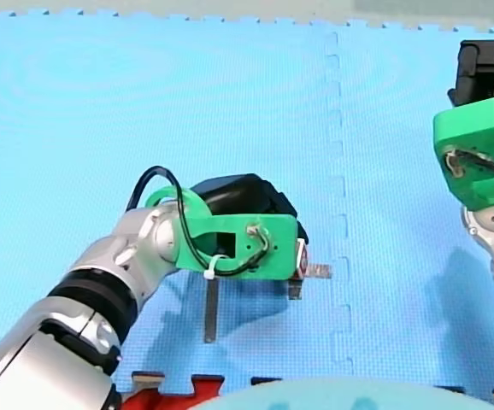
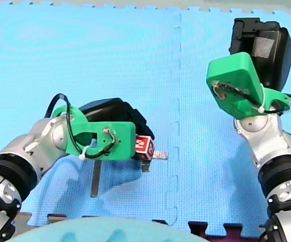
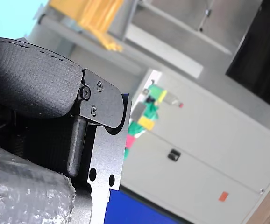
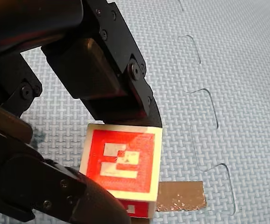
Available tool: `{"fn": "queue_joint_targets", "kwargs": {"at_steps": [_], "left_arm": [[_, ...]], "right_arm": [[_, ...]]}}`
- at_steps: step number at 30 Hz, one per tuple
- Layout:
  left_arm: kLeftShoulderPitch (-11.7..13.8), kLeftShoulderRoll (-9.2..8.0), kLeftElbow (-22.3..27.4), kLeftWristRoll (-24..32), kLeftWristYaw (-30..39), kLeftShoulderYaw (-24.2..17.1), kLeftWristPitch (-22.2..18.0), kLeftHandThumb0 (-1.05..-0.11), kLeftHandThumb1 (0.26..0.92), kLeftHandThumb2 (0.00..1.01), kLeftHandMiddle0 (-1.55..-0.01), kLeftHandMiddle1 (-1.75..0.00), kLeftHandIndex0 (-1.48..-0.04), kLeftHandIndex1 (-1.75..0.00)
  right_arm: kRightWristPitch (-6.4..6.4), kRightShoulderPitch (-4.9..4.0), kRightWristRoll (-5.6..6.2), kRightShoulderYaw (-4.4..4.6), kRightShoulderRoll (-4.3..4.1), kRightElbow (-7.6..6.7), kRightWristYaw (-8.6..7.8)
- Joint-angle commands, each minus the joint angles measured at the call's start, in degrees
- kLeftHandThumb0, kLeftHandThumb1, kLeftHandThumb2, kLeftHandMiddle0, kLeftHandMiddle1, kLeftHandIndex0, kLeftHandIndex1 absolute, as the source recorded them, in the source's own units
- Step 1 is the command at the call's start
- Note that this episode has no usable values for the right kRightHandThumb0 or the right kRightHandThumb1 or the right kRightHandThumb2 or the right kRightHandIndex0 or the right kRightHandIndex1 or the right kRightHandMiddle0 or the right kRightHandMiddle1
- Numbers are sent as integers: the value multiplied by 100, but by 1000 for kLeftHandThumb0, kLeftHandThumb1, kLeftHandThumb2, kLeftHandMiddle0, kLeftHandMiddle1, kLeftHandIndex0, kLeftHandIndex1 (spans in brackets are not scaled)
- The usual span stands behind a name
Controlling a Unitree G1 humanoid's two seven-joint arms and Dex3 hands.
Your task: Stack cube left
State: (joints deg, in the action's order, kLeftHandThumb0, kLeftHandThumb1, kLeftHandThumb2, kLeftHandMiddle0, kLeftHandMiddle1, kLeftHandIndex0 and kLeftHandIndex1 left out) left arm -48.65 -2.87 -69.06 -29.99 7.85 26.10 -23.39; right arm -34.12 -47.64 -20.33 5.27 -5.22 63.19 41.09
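A red cube with a white marker pattern (image 2: 144, 146) sits between the fingers of my left hand (image 2: 139, 137), low over the blue mat at centre. The second wrist view shows the same cube (image 4: 121, 161) from close up, with black fingers (image 4: 102, 79) pressed on two opposite sides. It hangs just above a strip of silver tape (image 4: 179, 196) on the mat. My right hand (image 2: 259, 45) is raised at the far right and holds nothing.
The blue foam mat (image 1: 144, 102) has a jigsaw seam (image 2: 178, 101) running front to back. A second silver tape strip (image 2: 96, 179) lies near the front. A red piece (image 1: 157, 395) and a pale rounded edge (image 1: 315, 397) sit along the near border.
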Motion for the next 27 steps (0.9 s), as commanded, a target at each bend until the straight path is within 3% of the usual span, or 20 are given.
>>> {"fn": "queue_joint_targets", "kwargs": {"at_steps": [1,8,18,21,24,27], "left_arm": [[23,4,-31,109,15,-101,-58,-883,767,9,-942,-1746,-612,0],[32,3,-188,357,290,-285,-294,-940,803,13,-826,-1746,-387,0],[-16,-27,-231,562,745,-470,-340,-1004,834,9,-710,-1723,-363,0],[-22,-42,-245,619,845,-519,-358,-1021,846,6,-728,-1620,-360,0],[-25,-46,-274,676,926,-575,-399,-1035,857,3,-772,-1400,-356,0],[-16,-52,-300,749,1057,-648,-468,-1045,872,7,-783,-1321,-346,0]], "right_arm": [[23,18,14,-15,0,-20,6],[34,-4,-3,-5,17,2,26],[85,-55,-28,8,52,50,99],[101,-66,-31,14,59,59,108],[114,-69,-36,23,64,63,119],[112,-76,-42,30,65,86,140]]}}
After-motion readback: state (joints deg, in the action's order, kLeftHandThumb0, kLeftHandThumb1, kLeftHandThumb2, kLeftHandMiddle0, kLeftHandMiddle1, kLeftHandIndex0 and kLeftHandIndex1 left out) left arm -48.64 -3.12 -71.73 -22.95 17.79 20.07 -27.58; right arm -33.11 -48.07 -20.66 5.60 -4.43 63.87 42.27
